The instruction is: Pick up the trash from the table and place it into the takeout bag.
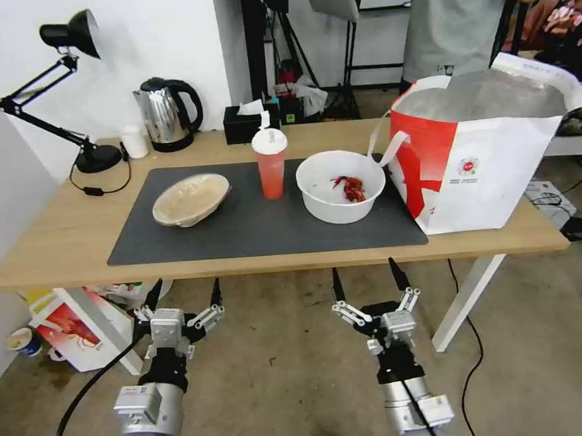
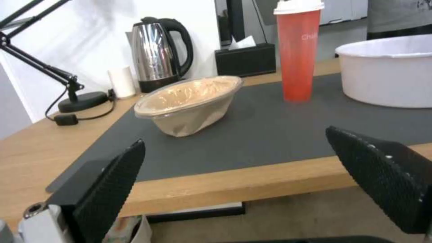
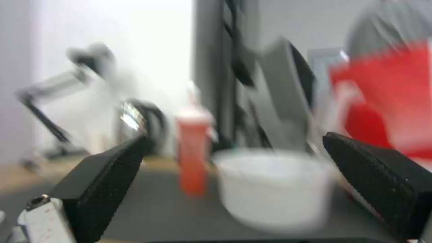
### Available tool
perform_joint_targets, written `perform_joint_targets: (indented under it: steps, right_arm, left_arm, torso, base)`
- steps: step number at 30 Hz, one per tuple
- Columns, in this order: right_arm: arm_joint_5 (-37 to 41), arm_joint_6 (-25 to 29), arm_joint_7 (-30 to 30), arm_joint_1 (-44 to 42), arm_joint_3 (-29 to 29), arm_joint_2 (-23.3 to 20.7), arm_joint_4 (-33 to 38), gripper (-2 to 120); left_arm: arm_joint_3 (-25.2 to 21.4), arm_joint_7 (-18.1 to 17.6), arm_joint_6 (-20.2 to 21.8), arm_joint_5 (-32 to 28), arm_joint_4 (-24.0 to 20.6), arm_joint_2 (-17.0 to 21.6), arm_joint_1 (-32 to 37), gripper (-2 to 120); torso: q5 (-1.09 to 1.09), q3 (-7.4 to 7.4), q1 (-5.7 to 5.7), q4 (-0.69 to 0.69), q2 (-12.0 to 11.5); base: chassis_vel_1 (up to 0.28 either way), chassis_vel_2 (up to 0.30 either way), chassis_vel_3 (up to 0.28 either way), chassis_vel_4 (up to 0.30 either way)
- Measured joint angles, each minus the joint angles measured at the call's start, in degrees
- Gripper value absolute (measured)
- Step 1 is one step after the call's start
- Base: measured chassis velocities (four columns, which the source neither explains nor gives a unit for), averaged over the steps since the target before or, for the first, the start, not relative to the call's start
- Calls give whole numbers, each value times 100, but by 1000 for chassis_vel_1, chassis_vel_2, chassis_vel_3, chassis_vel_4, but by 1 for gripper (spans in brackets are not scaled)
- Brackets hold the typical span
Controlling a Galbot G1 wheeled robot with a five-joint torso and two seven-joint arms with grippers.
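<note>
On the dark grey mat (image 1: pixel 259 233) of the light-wood table (image 1: pixel 60 241) stand three pieces of trash: a shallow beige oval bowl (image 1: pixel 191 199) (image 2: pixel 189 103), a red translucent cup with a white lid (image 1: pixel 270 162) (image 2: pixel 297 49) (image 3: pixel 192 152), and a round white bowl holding red crayfish scraps (image 1: pixel 340 186) (image 2: pixel 387 72) (image 3: pixel 274 189). The white-and-red takeout bag (image 1: pixel 482 151) (image 3: pixel 387 101) stands open at the table's right end. My left gripper (image 1: pixel 185 294) (image 2: pixel 238 175) hangs open below the table's front edge, facing the beige bowl. My right gripper (image 1: pixel 367 280) (image 3: pixel 234 182) is open too, below the edge in front of the white bowl.
A steel kettle (image 1: pixel 167 114) (image 2: pixel 160 54), a black tissue box (image 1: pixel 250 123) (image 2: pixel 245 59), a small white cylinder (image 1: pixel 134 142) and a black desk lamp (image 1: pixel 62 88) line the table's back. A printed red-and-white box (image 1: pixel 79 326) sits on the floor at left. A person stands behind the bag.
</note>
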Motion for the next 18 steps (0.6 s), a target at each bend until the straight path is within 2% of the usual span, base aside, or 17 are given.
perform_joint_targets:
  steps: [1,2,4,6,7,9,10,11,14,16,18]
  right_arm:
    - [36,-53,-25,-30,47,-60,88,100]
    - [1,188,-34,-55,-189,-341,346,100]
    - [-64,454,-6,-58,-435,-560,497,100]
    - [-51,291,1,-37,-410,-655,426,100]
    - [-43,323,1,-69,-435,-723,485,100]
    - [-84,729,-1,-161,-700,-1176,966,100]
    - [-84,729,-1,-161,-700,-1176,966,100]
    - [-119,997,-4,-216,-867,-1439,1260,100]
    - [-79,1008,-16,-226,-901,-1556,1339,100]
    - [377,812,-147,-300,-675,-1786,1702,100]
    - [476,766,-178,-318,-621,-1825,1776,100]
  left_arm:
    - [0,0,0,0,1,1,0,100]
    - [2,0,0,-1,0,0,0,100]
    - [2,0,0,0,0,0,0,100]
    - [1,0,0,0,0,-1,0,100]
    - [1,0,1,0,1,1,2,100]
    - [2,0,0,0,0,0,-1,100]
    - [2,0,0,0,0,0,-1,100]
    - [1,0,0,0,-1,0,-1,100]
    - [2,0,0,-1,-1,0,-1,100]
    - [2,0,0,0,0,0,0,100]
    - [2,0,0,0,0,0,0,100]
  torso:
    - [-8,0,0,-5,0]
    - [-3,0,0,-3,0]
    - [-5,0,0,-2,0]
    - [-3,-2,-1,1,1]
    - [0,0,1,-6,1]
    - [-4,0,1,-2,1]
    - [-4,0,1,-2,1]
    - [-4,-1,0,-2,2]
    - [-3,-1,0,-3,1]
    - [-4,-1,0,-2,1]
    - [-4,-1,0,-2,1]
  base:
    - [0,0,0,0]
    - [0,0,0,0]
    - [0,0,0,0]
    - [0,0,0,0]
    - [0,0,0,0]
    - [0,0,0,0]
    - [0,0,0,0]
    - [0,0,0,0]
    - [0,0,0,0]
    - [0,0,0,0]
    - [0,0,0,0]
